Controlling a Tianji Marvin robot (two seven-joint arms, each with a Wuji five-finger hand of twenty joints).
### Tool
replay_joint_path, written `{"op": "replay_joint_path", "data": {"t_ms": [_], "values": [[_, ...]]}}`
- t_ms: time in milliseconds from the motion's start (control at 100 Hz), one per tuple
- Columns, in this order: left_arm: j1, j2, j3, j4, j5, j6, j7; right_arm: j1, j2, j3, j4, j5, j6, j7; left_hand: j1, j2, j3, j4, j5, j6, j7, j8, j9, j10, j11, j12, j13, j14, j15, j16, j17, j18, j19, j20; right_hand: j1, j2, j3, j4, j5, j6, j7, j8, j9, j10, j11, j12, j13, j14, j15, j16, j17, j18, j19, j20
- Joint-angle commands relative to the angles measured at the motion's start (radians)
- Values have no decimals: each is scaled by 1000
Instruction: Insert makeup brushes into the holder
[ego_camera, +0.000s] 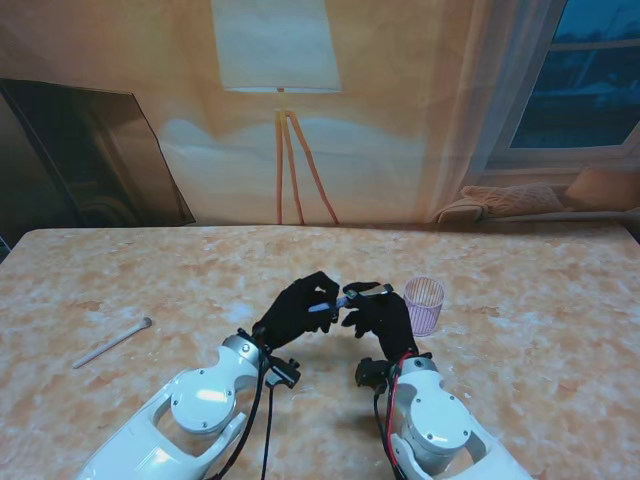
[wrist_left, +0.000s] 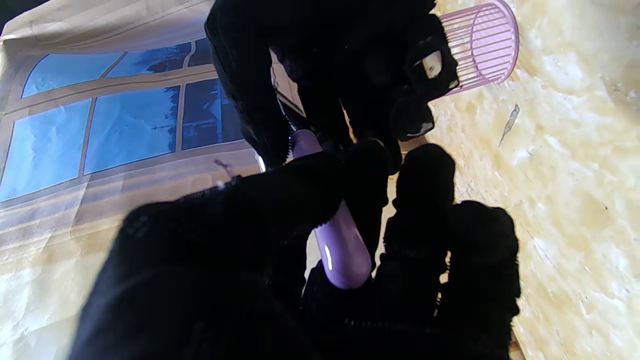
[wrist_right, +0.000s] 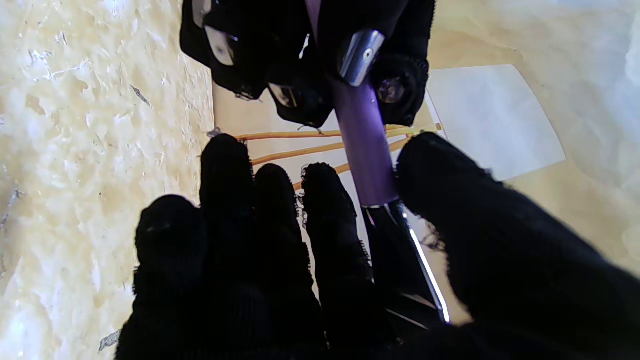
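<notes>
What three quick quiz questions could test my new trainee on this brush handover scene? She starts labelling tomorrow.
1. True or false: both the left hand and the right hand grip the purple makeup brush.
2. Which side of the right hand does the pink slatted holder stand on: A) robot's left, B) robot's right?
3. Fill in: the white-handled brush lies on the marble-patterned table, far to the robot's ____.

Key: 1 true; 2 B; 3 left.
</notes>
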Motion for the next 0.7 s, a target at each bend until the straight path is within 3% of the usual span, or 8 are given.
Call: {"op": "replay_joint_path", "data": {"t_ms": [0, 100, 160, 220, 370, 500, 590, 690], "values": [[5, -1, 6, -3, -3, 8, -15, -8, -12, -3, -11, 10, 8, 11, 23, -18, 63, 28, 30, 3, -11, 10, 50, -23, 6, 13, 23, 17, 3, 29, -1, -2, 13, 28, 33, -43, 30, -46, 47, -46, 20, 7, 46, -16, 13, -3, 50, 34, 27, 23, 53, -49, 24, -11], [5, 0, 8, -3, -4, 14, -20, -10, -16, -1, -17, 16, 20, -5, 23, -19, 62, 28, 30, 3, -12, 11, 49, -21, 5, 13, 20, 20, 1, 29, -5, -2, 11, 29, 123, -100, 42, -132, 74, -81, 159, -180, 127, -20, 1, 5, 135, 28, 31, 27, 135, -44, 46, -12], [6, 2, 7, -4, -4, 18, -24, -11, -17, 2, -22, 20, 31, -8, 21, -20, 62, 28, 30, 2, -12, 11, 49, -24, 4, 12, 18, 20, 0, 29, -9, -2, 10, 30, 190, -147, 64, -136, 92, -113, 241, -234, 183, -19, -13, 17, 190, 18, 43, 45, 187, -46, 62, 0], [5, 4, 6, -3, -7, 20, -34, -13, -17, 5, -27, 18, 43, -10, 19, -19, 62, 28, 30, 2, -12, 11, 46, -25, 1, 10, 14, 18, -3, 28, -12, -3, 8, 29, 228, -204, 163, -131, 119, -151, 281, -256, 232, -37, -40, 40, 227, 1, 36, 57, 224, -53, 59, 14], [4, 6, 4, 2, 3, 19, -38, -19, -18, 9, -40, 32, 53, -16, 7, -27, 64, 32, 28, 3, -17, 6, 48, -31, -4, 3, 10, 13, -15, 22, -15, -11, -1, 26, 257, -262, 233, -130, 249, -246, 385, -211, 261, -46, -53, 62, 258, 13, 18, 65, 264, -43, 45, 33], [4, 10, 0, 1, 5, 24, -51, -19, -23, 13, -46, 54, 54, -33, -21, -29, 28, 33, -1, 25, -25, -112, 25, -25, -76, -38, -42, 23, -72, -55, -49, -14, -42, 9, 279, -324, 282, -88, 297, -256, 383, -116, 273, -45, -30, 114, 269, 31, 53, 94, 286, -42, 66, 95], [5, 12, -3, 2, 12, 27, -56, -21, -26, 15, -51, 67, 53, -42, -27, -56, -68, -10, -17, 23, -68, -194, -9, -22, -119, -58, -83, 25, -103, -107, -81, -20, -68, -1, 288, -345, 320, -49, 308, -253, 378, -75, 260, -39, -3, 152, 271, 39, 87, 110, 295, -52, 87, 126], [3, 15, -6, 7, 24, 17, -61, -20, -27, 16, -49, 67, 45, -50, -57, -56, -147, -19, -38, 17, -124, -247, -95, -15, -66, -124, -129, 22, -129, -135, -119, -32, -92, -9, 292, -360, 356, -21, 322, -251, 359, -29, 251, -34, 17, 173, 258, 39, 120, 118, 291, -57, 95, 156]]}}
